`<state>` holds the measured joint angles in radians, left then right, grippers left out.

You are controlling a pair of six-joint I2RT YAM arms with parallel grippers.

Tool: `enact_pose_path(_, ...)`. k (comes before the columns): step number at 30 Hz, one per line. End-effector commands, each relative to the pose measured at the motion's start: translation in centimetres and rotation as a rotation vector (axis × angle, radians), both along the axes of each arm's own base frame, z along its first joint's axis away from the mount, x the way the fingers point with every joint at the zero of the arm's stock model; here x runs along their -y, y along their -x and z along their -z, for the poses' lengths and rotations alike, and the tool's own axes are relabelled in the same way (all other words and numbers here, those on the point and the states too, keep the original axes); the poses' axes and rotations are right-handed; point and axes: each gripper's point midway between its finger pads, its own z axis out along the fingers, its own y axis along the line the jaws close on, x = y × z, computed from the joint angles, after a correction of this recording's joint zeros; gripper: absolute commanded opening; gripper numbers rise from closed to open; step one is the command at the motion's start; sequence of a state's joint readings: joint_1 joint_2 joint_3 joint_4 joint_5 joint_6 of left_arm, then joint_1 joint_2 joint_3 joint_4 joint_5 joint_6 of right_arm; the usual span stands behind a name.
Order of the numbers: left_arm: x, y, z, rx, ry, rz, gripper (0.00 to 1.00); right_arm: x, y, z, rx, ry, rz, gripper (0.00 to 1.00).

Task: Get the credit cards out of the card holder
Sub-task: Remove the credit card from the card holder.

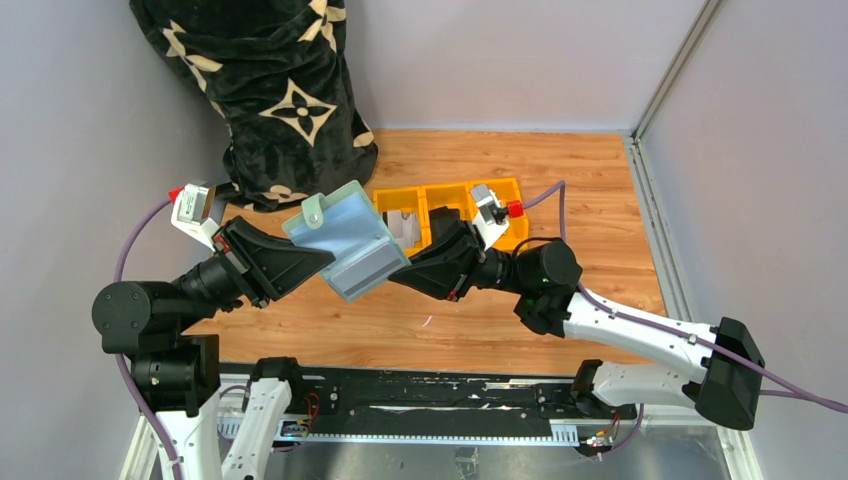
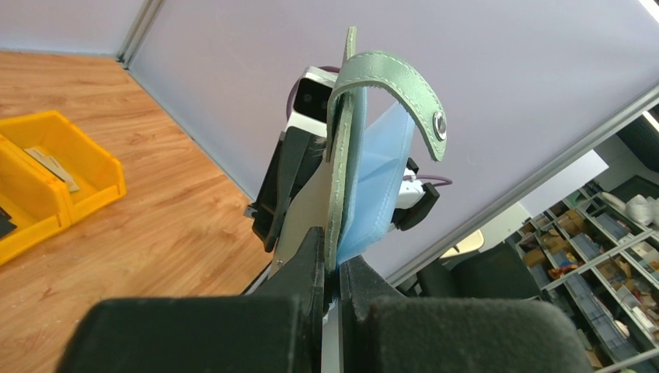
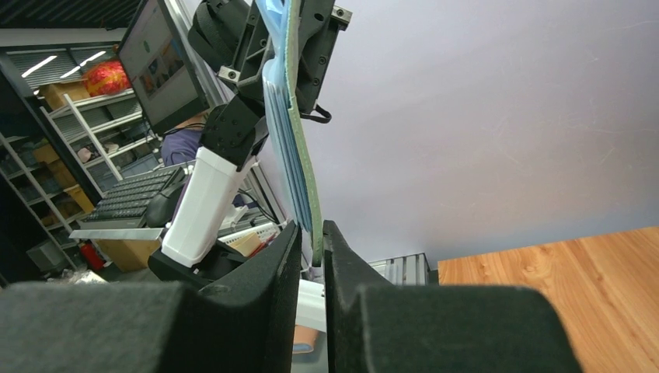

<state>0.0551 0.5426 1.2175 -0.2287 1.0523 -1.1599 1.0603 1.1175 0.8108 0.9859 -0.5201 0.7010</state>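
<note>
A yellow tray (image 1: 445, 187) sits toward the back of the wooden table (image 1: 590, 210), just right of a black blanket (image 1: 270, 90) with tan star shapes heaped in the far left corner against grey walls (image 1: 500, 60).

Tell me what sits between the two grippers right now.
Only the open card holder, held in mid-air: the left gripper grips one edge, the right gripper is still slightly open around the opposite edge. The top view shows it.

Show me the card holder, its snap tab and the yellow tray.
card holder (image 1: 345, 235), top external view, on its pale face
snap tab (image 2: 404, 80), left wrist view, on the curved strap
yellow tray (image 1: 445, 187), top external view, on its far rim
</note>
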Motion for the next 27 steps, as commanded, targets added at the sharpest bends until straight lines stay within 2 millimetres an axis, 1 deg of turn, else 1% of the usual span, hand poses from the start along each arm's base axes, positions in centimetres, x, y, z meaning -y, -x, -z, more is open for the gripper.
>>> enact_pose_path(1, 0.1, 0.4, -0.3, 0.002, 0.001, 0.021, 0.00, 0.0, -0.3, -2.0, 0.031, -0.046, 0.040, 0.18)
enact_pose_path(7, 0.1, -0.2, 0.2, -0.014, 0.003, 0.021, 0.00, 0.0, -0.7, -2.5, 0.031, -0.056, 0.062, 0.15)
enact_pose_path(11, 0.0, -1.0, 0.5, -0.032, 0.010, 0.019, 0.00, 0.2, -0.7, -2.8, 0.042, -0.065, 0.075, 0.10)
enact_pose_path(18, 0.0, -2.0, 1.1, -0.045, 0.009, 0.012, 0.00, 0.6, -0.7, -2.9, 0.045, -0.065, 0.087, 0.10)
enact_pose_path(24, -0.1, -2.8, 2.0, -0.057, -0.001, 0.004, 0.00, 0.5, -0.7, -2.9, 0.019, -0.055, 0.078, 0.19)
enact_pose_path(27, -0.2, -3.0, 2.4, -0.062, -0.009, -0.002, 0.00, 0.4, -0.6, -2.9, 0.016, -0.047, 0.064, 0.26)
